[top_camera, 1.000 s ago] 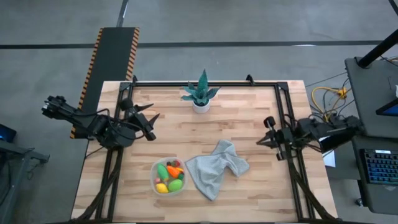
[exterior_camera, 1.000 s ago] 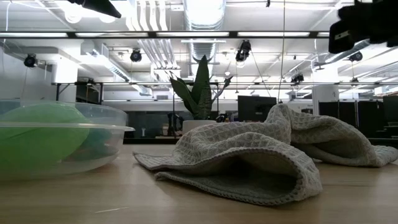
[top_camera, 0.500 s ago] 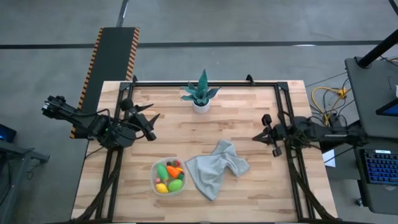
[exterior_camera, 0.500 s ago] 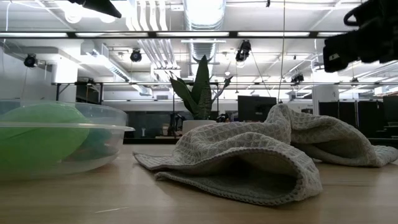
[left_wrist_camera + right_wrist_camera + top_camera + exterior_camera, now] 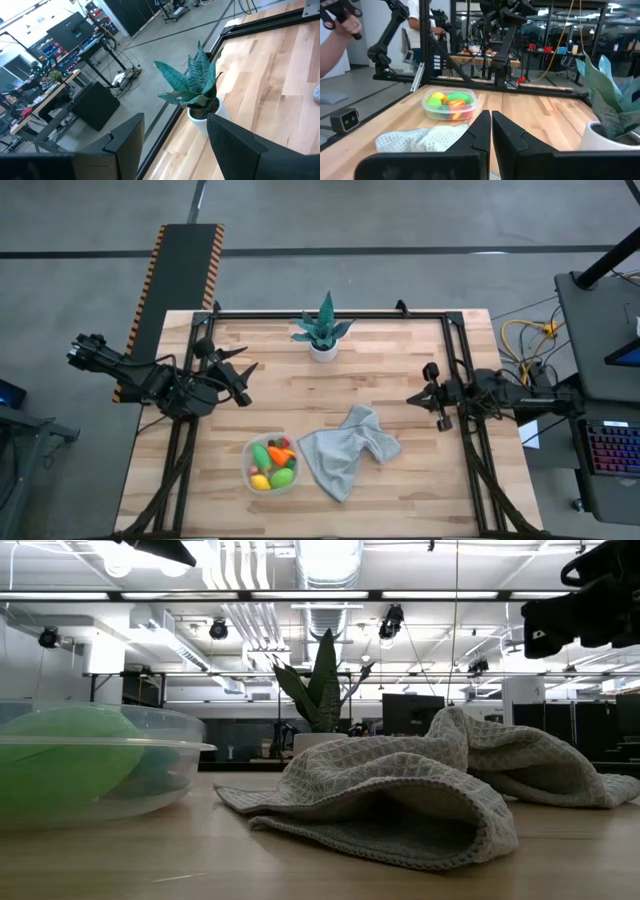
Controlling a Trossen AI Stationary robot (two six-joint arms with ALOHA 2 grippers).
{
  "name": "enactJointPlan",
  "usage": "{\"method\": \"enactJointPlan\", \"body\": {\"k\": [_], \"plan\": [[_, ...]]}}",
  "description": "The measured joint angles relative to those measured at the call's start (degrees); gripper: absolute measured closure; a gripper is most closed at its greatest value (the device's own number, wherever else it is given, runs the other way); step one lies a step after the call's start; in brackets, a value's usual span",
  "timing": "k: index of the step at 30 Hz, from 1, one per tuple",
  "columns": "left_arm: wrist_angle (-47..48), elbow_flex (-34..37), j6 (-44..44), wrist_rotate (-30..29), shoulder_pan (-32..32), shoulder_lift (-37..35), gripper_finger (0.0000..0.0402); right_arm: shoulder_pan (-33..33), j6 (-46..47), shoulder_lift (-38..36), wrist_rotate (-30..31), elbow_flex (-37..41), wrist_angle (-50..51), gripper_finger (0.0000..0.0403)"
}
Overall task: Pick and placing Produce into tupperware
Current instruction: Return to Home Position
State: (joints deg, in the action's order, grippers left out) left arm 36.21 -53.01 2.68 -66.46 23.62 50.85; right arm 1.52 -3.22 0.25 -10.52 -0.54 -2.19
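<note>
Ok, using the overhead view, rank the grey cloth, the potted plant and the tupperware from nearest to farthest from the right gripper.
Measured from the right gripper, which sits by the table's right edge:
1. the grey cloth, closest, toward the table's middle.
2. the potted plant, at the middle of the far edge.
3. the tupperware, holding the produce, beyond the cloth on its left side.

One worktop [image 5: 390, 350] carries one tupperware [image 5: 247, 463], one grey cloth [image 5: 345, 450] and one potted plant [image 5: 323, 330]. The produce [image 5: 272, 464] shows at least two green pieces, one orange and one yellow; the full number cannot be told. Two grippers: left gripper [image 5: 247, 383], right gripper [image 5: 412, 399].
</note>
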Motion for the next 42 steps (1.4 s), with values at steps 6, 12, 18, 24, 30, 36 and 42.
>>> {"method": "enactJointPlan", "body": {"k": [6, 12, 18, 24, 30, 36, 42], "plan": [[-1.1, 0.0, 0.0, 0.6, 0.0, 0.0, 0.0201, 0.0, 0.3, 1.2, 0.1, 0.0, 0.1, 0.0394], [-4.7, 0.0, -0.3, 13.4, 0.0, -0.7, 0.0224, 0.0, 1.2, 1.3, 1.2, 0.0, 0.2, 0.0394], [-13.1, 1.6, -6.6, 37.2, -0.5, -5.8, 0.0360, 0.0, 1.4, 1.4, 1.7, 0.0, 0.3, 0.0394], [-26.4, 9.8, -16.2, 55.6, -6.0, -13.1, 0.0397, 0.0, 1.4, 1.4, 3.3, 0.0, 0.2, 0.0394], [-24.4, 15.6, -16.0, 60.4, -17.8, -21.1, 0.0401, 0.0, 2.1, 1.4, 4.2, 0.0, 0.2, 0.0394], [-22.9, 22.3, -13.6, 63.6, -23.3, -33.6, 0.0401, 0.0, 2.1, 1.4, 4.6, 0.0, 0.2, 0.0394], [-23.5, 31.7, -12.1, 63.2, -23.3, -46.6, 0.0402, 0.0, 2.2, 1.5, 4.7, 0.0, 0.3, 0.0394]]}}
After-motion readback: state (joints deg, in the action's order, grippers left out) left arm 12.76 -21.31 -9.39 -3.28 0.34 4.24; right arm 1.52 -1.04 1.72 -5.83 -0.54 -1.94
